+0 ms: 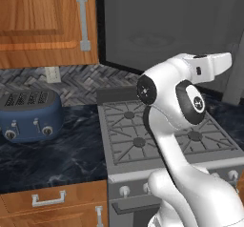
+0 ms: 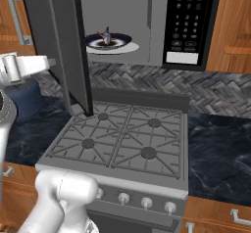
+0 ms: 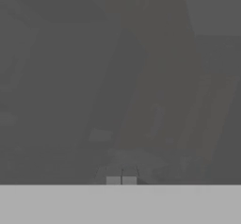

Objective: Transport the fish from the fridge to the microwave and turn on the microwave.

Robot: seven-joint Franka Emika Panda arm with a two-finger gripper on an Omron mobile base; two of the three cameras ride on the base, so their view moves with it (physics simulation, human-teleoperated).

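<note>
Right base view: fish [image 2: 106, 35] on a plate [image 2: 122, 43] inside the open microwave [image 2: 147, 21]; tool [image 3: 121, 180] fingertips pressed together.

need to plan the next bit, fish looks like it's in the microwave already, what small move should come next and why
Probably push the open microwave door shut. The fish already sits on the plate inside the microwave, and the hand view faces a smooth grey surface up close with the fingers together, seemingly the door. The control panel comes afterwards.
</note>
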